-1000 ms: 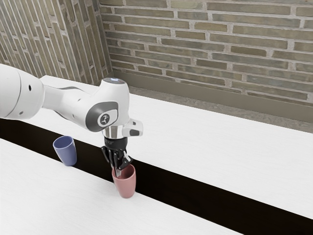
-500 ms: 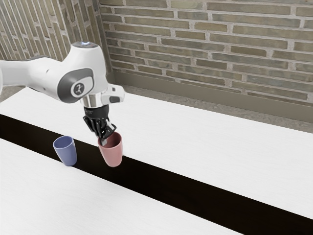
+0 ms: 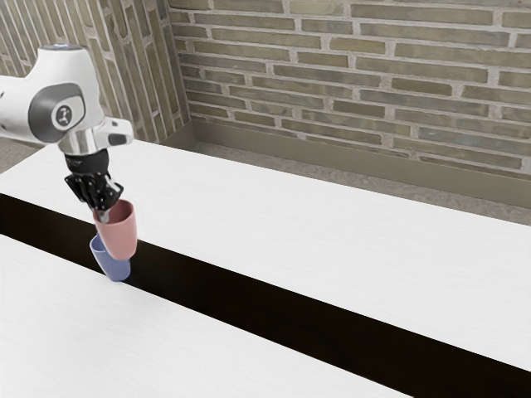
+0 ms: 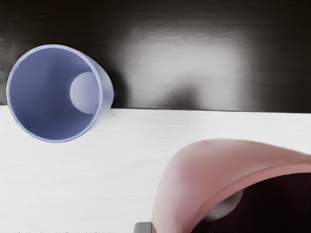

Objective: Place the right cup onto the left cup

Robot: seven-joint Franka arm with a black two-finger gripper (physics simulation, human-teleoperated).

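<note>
Upper cup [image 3: 120, 238] nr cup [image 3: 113, 267] on tbl [image 3: 290, 224].

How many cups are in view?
2: the pink cup is held up by the gripper; the blue cup stands on the table, partly behind the pink one in the exterior view.

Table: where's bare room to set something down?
Bare: white tabletop from the dark strip to its far edge; white tabletop on the strip's near side; the strip toward the exterior view's right. Crowded: blue cup, gripper holding pink cup nearby.
</note>
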